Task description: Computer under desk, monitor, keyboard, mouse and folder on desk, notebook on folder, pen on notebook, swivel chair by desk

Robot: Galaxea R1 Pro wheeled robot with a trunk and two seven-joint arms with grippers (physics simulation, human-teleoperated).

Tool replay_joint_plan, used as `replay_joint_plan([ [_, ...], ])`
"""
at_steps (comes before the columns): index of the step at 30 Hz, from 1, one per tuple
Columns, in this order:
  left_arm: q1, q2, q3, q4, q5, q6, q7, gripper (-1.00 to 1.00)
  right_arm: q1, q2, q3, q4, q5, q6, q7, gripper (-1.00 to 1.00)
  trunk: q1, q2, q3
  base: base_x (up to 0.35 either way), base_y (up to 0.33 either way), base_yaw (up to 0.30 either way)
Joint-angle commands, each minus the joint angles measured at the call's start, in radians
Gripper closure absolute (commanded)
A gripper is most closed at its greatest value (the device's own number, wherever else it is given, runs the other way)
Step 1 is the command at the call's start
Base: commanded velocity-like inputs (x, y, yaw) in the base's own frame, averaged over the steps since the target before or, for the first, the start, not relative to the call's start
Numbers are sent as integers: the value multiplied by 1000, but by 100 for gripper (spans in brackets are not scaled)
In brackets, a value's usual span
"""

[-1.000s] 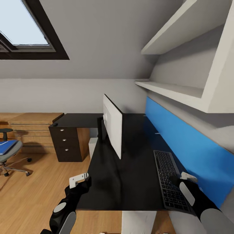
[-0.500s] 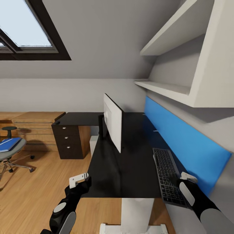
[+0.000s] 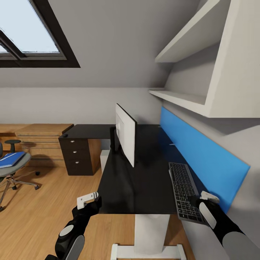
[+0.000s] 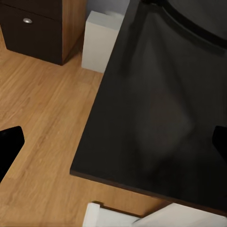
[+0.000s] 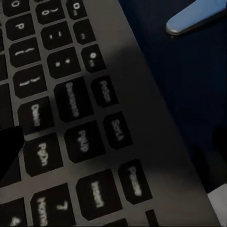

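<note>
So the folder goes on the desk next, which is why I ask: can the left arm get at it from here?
Probably not. The folder lies on the swivel chair far across the floor, while the left pincer hovers by the desk edge. The base would likely need to drive over.

Head view: high behind both arms, facing forward and down along the bench [image 3: 144,180] toward the monitor [image 3: 125,135]. Left wrist view: close above the bench's near corner [image 4: 156,118] and floor, shared with head view. Right wrist view: very close over the keyboard [image 5: 71,118], shared with head view [image 3: 184,191].
</note>
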Motion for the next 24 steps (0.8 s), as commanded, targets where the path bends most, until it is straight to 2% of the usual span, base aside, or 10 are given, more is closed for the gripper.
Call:
replay_joint_plan([
  [1, -1, 1, -2, -1, 9, 2, 10, -100, 0, 0, 2, -2, -7, 4, -6, -100, -4, 7, 2, -1, 0, 0],
  [17, -1, 1, -3, -2, 9, 2, 10, -100, 0, 1, 4, -4, -4, 3, -5, -100, -65, 119, 52, 0, 0, 0],
  [24, -1, 1, -4, 5, 8, 2, 10, -100, 0, 2, 11, -9, -1, -3, -6, -100, -65, 119, 52, 0, 0, 0],
])
